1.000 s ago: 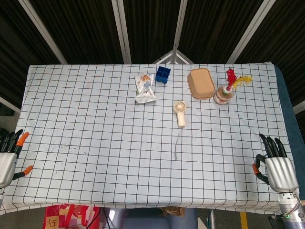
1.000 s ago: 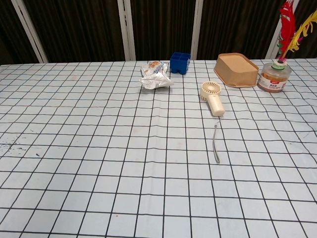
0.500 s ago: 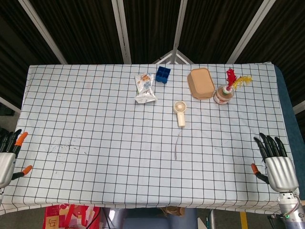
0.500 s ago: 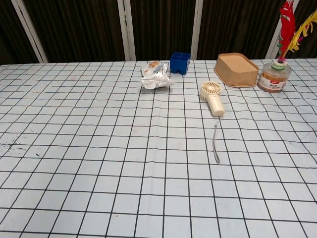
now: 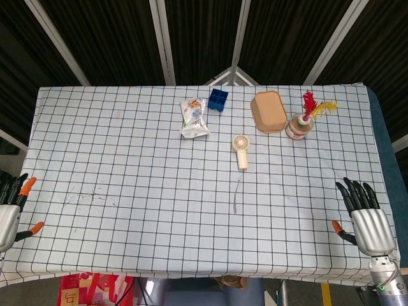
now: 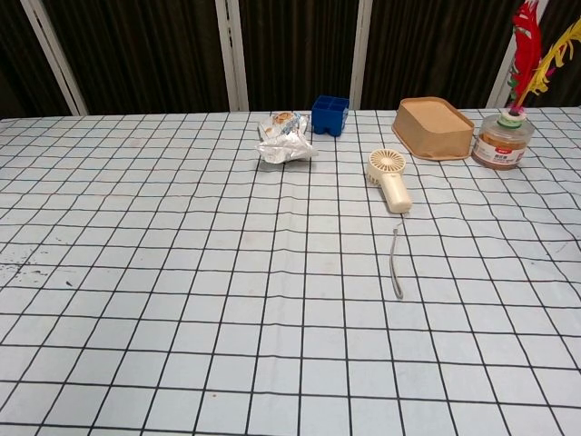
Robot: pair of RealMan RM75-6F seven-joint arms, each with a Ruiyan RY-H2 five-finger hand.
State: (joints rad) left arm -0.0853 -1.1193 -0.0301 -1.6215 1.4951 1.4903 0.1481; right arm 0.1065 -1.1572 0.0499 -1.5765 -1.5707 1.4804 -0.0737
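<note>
Two empty spread hands, left hand (image 5: 7, 213) and right hand (image 5: 366, 220); one fan (image 5: 240, 148)

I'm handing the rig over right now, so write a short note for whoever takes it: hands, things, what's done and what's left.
Left hand: open, empty, at the table's near left edge.
Right hand: open, empty, at the near right edge.
Handheld fan lies mid-table, its strap trailing toward the robot.
Snack bag, blue tray, tan box and feather jar sit along the far side.
Nothing picked up yet; every grasp remains.
</note>
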